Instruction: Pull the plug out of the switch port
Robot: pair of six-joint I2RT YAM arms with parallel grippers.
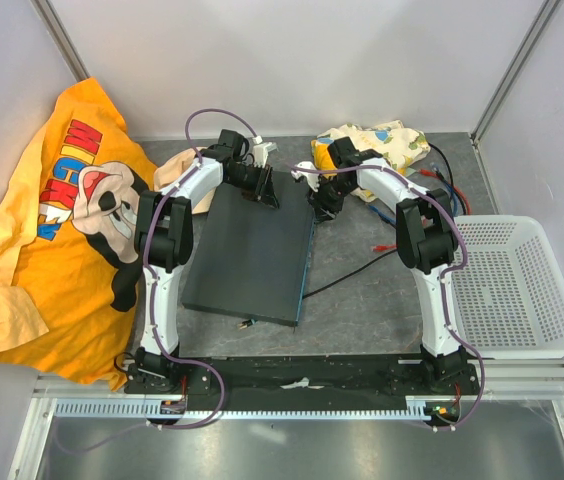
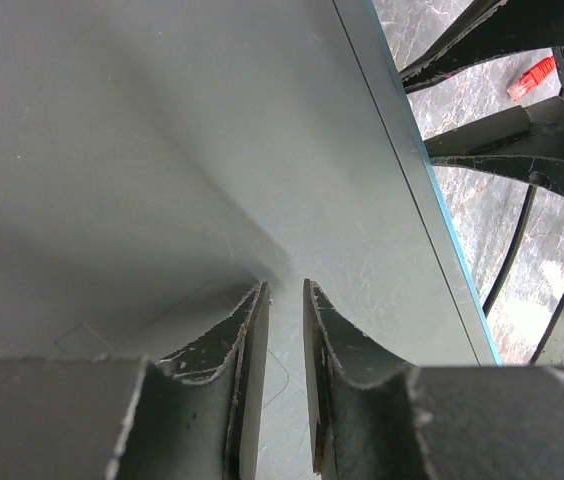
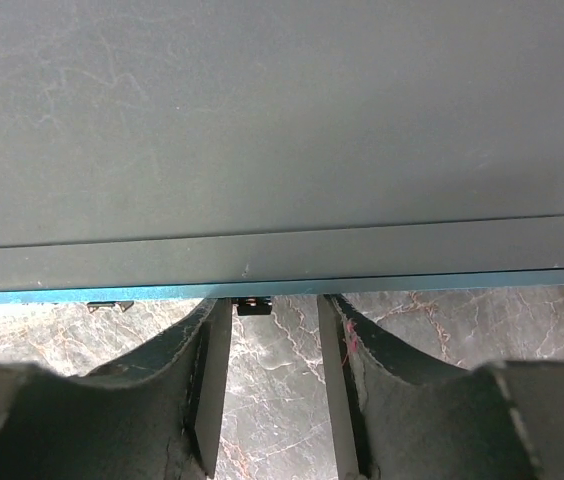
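Two tips before you pull. Your right hand [image 3: 272, 303] has its fingers apart either side of the little black plug [image 3: 252, 306] and isn't gripping it yet. Close squarely on the plug body, then draw straight back from the teal edge, no twisting. Your left hand [image 2: 284, 285], fingers a sliver apart and empty, sits low on the switch [image 1: 252, 250] top, so I'd press there to stop sliding. The switch is a flat dark grey slab, lightly scuffed, mid-table [image 1: 362, 290].

The switch [image 1: 252, 250] was dark grey with a thin teal-blue edge. The shirt [image 1: 52, 230] was orange-yellow, printed with a cartoon mouse in black, red and cream. The basket [image 1: 517, 290] was white mesh, the tabletop [image 1: 362, 290] grey and marbled.
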